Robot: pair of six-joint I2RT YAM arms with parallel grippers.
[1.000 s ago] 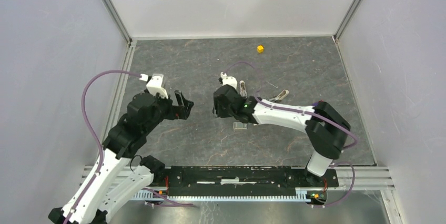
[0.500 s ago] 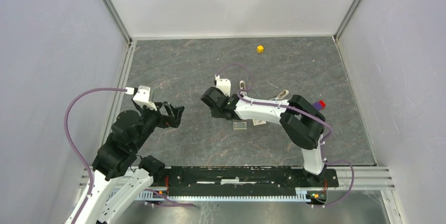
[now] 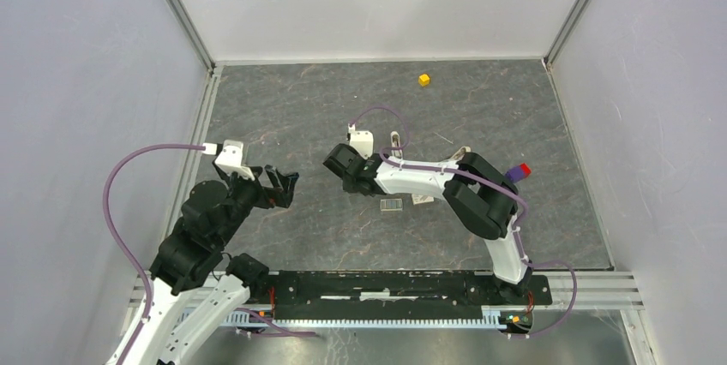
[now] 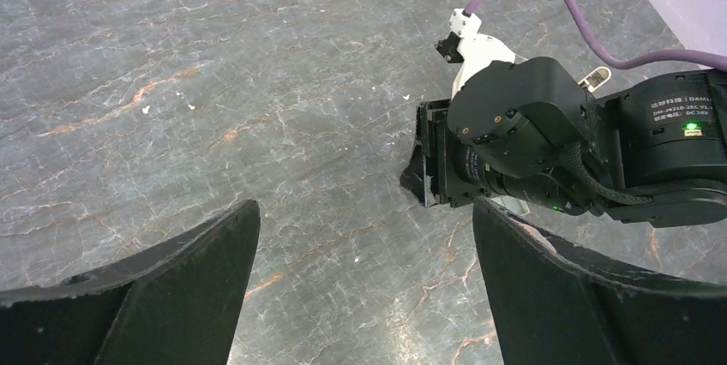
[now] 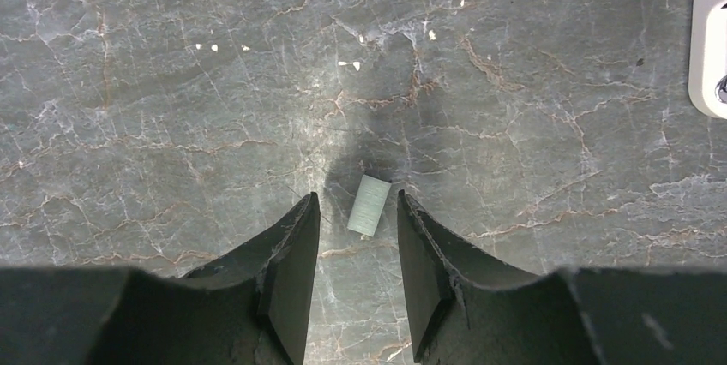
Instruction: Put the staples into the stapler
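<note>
So on the dark marbled table (image 3: 291, 108), the left gripper (image 4: 364, 211) hangs over the surface with its fingers spread wide and nothing in them, facing the right arm. The right gripper (image 5: 357, 202) points down at the table, fingers roughly half apart and not pinching anything. The white stapler (image 5: 706, 31) lies off at the edge of the right wrist view, and the staples (image 5: 369, 205), a tiny pale block, lie flat on the table between the right fingertips with a sliver of gap either side.
</note>
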